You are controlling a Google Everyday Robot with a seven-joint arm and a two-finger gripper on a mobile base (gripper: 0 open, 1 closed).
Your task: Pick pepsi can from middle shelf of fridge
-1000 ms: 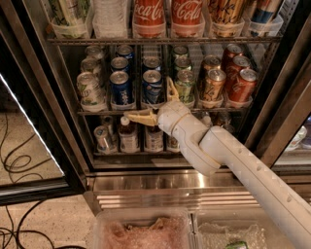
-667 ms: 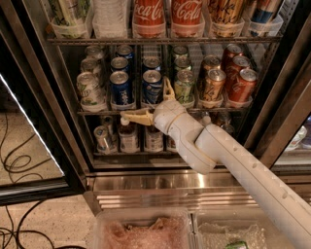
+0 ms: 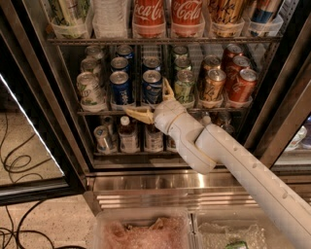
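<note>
The fridge stands open, with cans in rows on its racks. The middle shelf holds two rows of blue pepsi cans; the front ones are at left and right. My gripper is open at the front rail of this shelf, just in front of the right front pepsi can. One tan finger points left along the rail below the cans. The other finger points up between that can and a green-white can. It holds nothing.
More green-white cans stand at the shelf's left, orange cans and red cans at its right. Coke cans stand above, small bottles below. Clear bins sit by the floor, cables lie at left.
My gripper has shifted slightly left toward the right front pepsi can. The fingers have begun to close. No can has moved.
</note>
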